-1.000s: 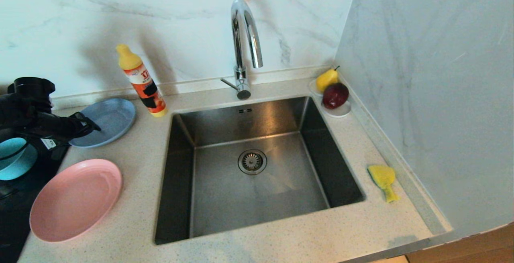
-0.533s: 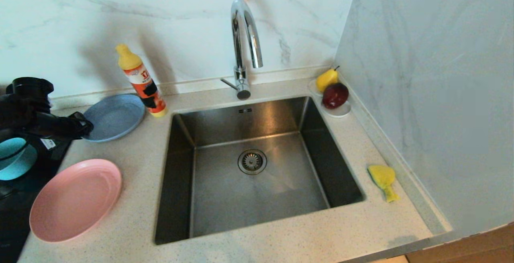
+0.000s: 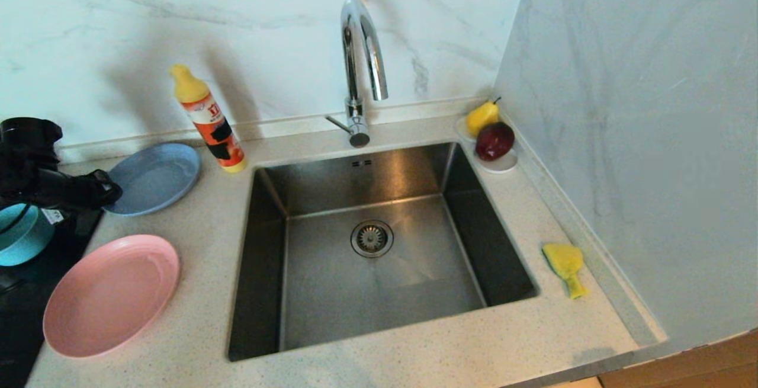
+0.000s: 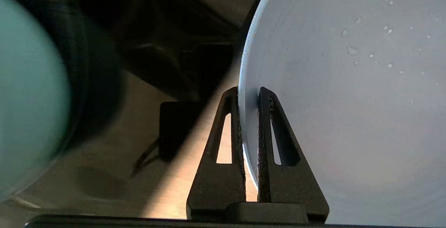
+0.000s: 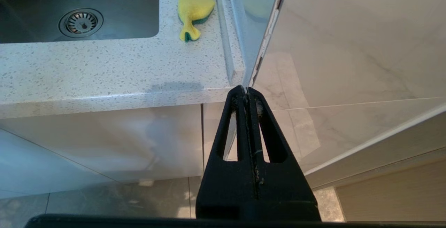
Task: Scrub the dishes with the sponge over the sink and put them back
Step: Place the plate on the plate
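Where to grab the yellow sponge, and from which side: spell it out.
Grip the sponge across its broad rounded end, not the thin tail that points toward the counter's front edge. It lies flat between the sink and the side wall, so a hold from above, fingers closing over the wide part, looks best. The right gripper, shut and parked above the counter front, is the nearer one.

Head camera is looking down over the sink (image 3: 379, 246); right wrist camera, above the bench (image 5: 104, 75), is sharing its drain.
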Tool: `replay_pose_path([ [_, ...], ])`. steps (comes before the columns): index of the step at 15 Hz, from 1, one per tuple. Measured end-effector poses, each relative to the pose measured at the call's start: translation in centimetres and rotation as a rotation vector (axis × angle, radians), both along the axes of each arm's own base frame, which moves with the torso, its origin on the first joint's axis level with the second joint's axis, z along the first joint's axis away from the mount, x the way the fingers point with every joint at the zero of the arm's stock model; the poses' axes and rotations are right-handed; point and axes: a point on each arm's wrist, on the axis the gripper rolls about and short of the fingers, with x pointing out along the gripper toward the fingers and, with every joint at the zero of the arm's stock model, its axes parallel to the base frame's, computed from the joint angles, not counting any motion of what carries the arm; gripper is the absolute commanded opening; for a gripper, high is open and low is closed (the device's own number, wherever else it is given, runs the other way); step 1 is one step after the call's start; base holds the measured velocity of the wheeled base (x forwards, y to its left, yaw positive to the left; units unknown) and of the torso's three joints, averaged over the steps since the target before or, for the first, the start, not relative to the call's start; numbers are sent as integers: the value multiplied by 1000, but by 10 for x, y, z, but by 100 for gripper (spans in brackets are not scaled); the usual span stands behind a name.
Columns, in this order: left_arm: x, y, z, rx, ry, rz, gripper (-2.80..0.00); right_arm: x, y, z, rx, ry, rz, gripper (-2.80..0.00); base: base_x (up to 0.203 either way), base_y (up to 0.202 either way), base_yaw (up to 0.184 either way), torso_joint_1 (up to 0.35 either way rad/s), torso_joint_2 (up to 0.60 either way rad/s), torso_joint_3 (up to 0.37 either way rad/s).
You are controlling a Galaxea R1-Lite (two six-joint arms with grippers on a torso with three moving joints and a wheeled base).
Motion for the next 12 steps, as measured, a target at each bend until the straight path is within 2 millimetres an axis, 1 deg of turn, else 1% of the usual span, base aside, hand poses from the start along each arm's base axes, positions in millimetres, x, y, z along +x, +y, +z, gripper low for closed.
replay_pose_path([
  [3,-7,5,11,9,-28,18,-280,0,0,0,0,0,0,-280,0,0,0,0,0,0],
  [5,-13,4,27,19,-62,23,-280,0,0,0,0,0,0,-280,0,0,0,0,0,0],
  [9,-29,-6,66,55,-143,23,-280,0,0,0,0,0,0,-280,0,0,0,0,0,0],
  [12,-42,-15,92,86,-186,21,-280,0,0,0,0,0,0,-280,0,0,0,0,0,0],
])
